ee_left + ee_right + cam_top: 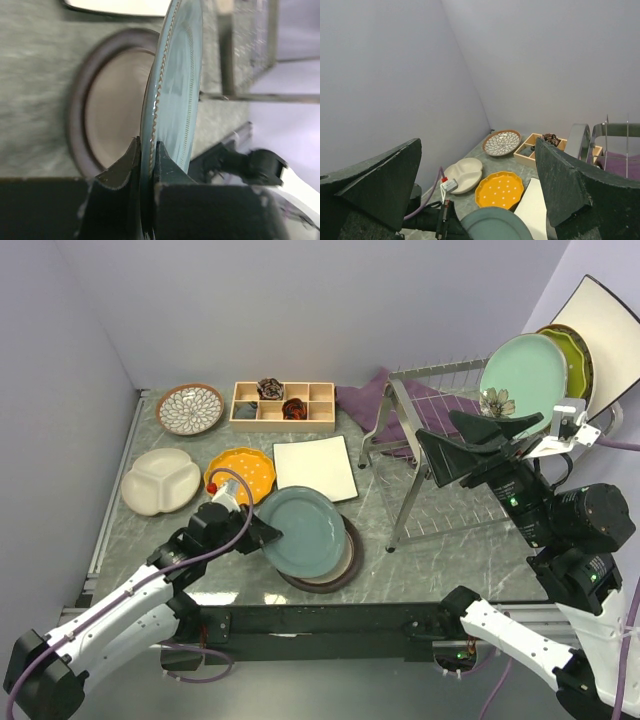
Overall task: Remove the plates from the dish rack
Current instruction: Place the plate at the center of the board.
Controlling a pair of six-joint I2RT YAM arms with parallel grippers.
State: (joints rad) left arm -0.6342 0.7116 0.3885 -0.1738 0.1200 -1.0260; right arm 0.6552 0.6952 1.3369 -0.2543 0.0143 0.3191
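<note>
1. Seen from above, with the arm bases at 6 o'clock, the left hand [262, 530] sits at about 7 o'clock on the counter [400, 570]. Its jaws are pinched narrow on the rim of the teal plate [305, 530].
2. The left wrist view shows that rim clamped between the two fingers. The plate is tilted over a brown-rimmed beige plate [345, 575] that lies flat on the counter. Whether the two plates touch cannot be told.
3. The right hand [470, 443] is raised at about 3 o'clock, in front of the dish rack [430, 410]. Its jaws are spread wide and hold nothing.
4. The dish rack stands at about 2 o'clock. Three plates stand on edge at its right end: the pale green floral plate [525, 370] in front, the yellow-green plate [578, 355] just behind it, and the upright white square plate [610, 335] at the back.
5. A purple cloth [365, 400] lies beneath the rack's far left side, toward 1 o'clock.
6. The flat white square plate [315, 467] lies near the centre, just at 12 o'clock of the teal plate.
7. The orange scalloped plate [243, 470] lies just at 9 o'clock of that square plate, and the cream divided plate [160, 480] is farther toward 9 o'clock.
8. The petal-patterned plate [190, 408] lies at 11 o'clock. The wooden compartment tray [283, 405] is beside it at 12 o'clock, with small dark items in three compartments.
</note>
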